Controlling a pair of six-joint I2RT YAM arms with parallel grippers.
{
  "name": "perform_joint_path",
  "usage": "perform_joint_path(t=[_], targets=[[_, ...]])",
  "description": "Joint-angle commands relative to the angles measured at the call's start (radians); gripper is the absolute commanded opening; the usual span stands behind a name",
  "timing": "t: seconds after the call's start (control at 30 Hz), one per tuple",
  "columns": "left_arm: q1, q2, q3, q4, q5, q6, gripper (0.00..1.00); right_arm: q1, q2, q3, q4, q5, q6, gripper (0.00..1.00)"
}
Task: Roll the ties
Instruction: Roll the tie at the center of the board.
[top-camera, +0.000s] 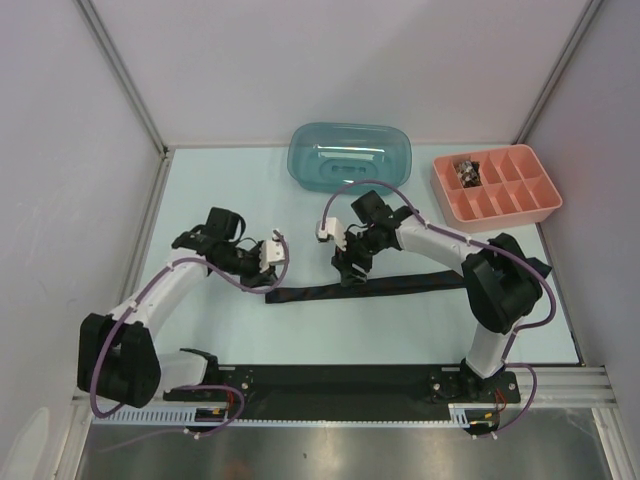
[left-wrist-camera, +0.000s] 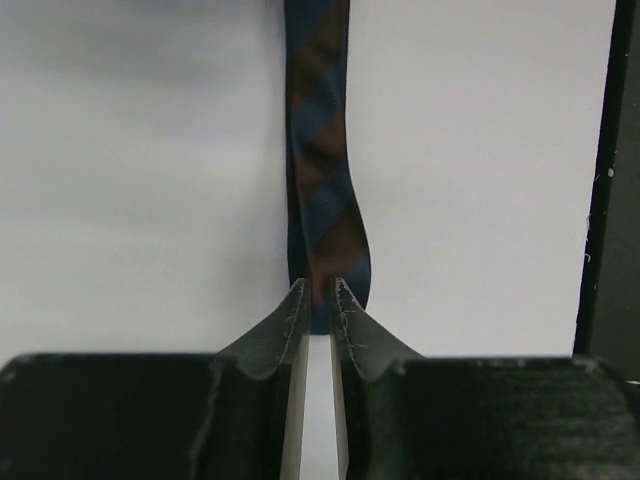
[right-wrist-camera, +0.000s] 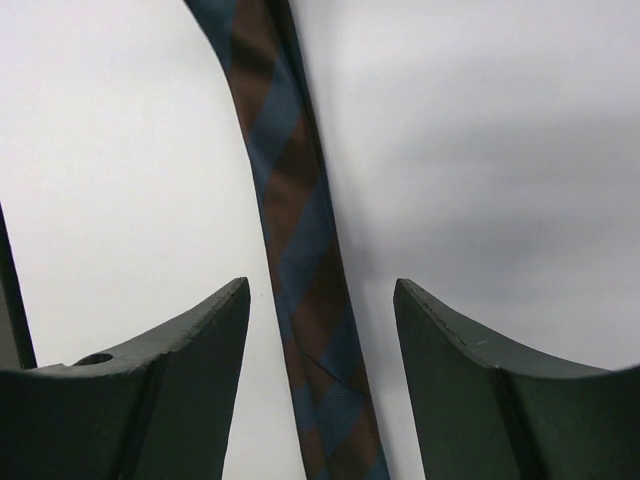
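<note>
The tie (top-camera: 400, 285) lies flat and unrolled across the table (top-camera: 200, 330), running left to right between my two arms, so rolling is not yet begun. My left claw (left-wrist-camera: 318, 292) is set at the tie's left end because, in my judgement, a roll starts from an end. Its fingers stand almost together with a thin slit between them. The fabric's end lies well below their tips, and I cannot tell whether they pinch it. My right claw (right-wrist-camera: 321, 287) hangs over the tie's middle with jaws spread wide, one on each side of the strip, placed, I judge, to steady the fabric while the end is turned.
</note>
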Motion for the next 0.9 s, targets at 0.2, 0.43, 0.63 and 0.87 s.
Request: perform_joint_path(t=[0.2,0.43,0.63,0.87], targets=[[-0.085,0.201,-0.083,0.184,-0.171,-0.013,0.13,-0.016,-0.019,0.066,0.035,-0.093,0.098,0.64],[-0.094,0.289,-0.04,0.17,-0.231,-0.009,0.16,0.005,-0.002,0.077,0.099,-0.102,0.163,0.52],[-0.013,0.174,-0.032,0.106,-0.076,-0.018,0.4,0.007,0.001,0.083,0.17,-0.174,0.364,0.44],[0.086,-0.011,-0.107,0.041,-0.004,0.094,0.64,0.082,0.071,0.092,0.296,-0.11,0.469,0.29]])
